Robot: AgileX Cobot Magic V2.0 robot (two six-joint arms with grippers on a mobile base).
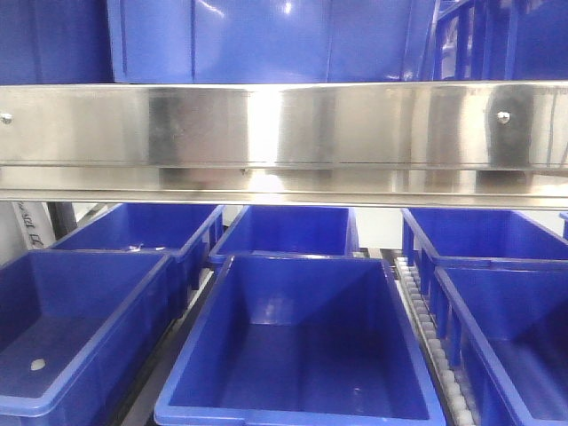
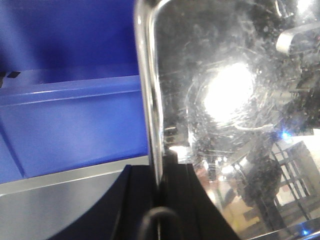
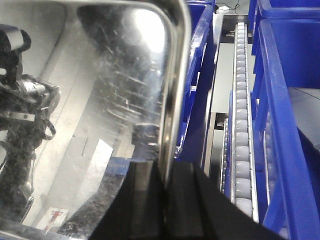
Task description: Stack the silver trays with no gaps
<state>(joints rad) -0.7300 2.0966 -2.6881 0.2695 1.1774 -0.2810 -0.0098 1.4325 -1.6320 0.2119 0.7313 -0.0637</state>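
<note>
My left gripper (image 2: pixel 158 172) and right gripper (image 3: pixel 167 170) clamp the silver tray (image 3: pixel 115 90) by its rim — I'd lower it level, corners aligned.

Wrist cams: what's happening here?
The left gripper and right gripper each pinch the thin rim of a silver tray, likely the same one held from opposite edges. Blue bins and a roller track lie beside it. The front view shows only bins and a steel rail, no tray or arms.
</note>
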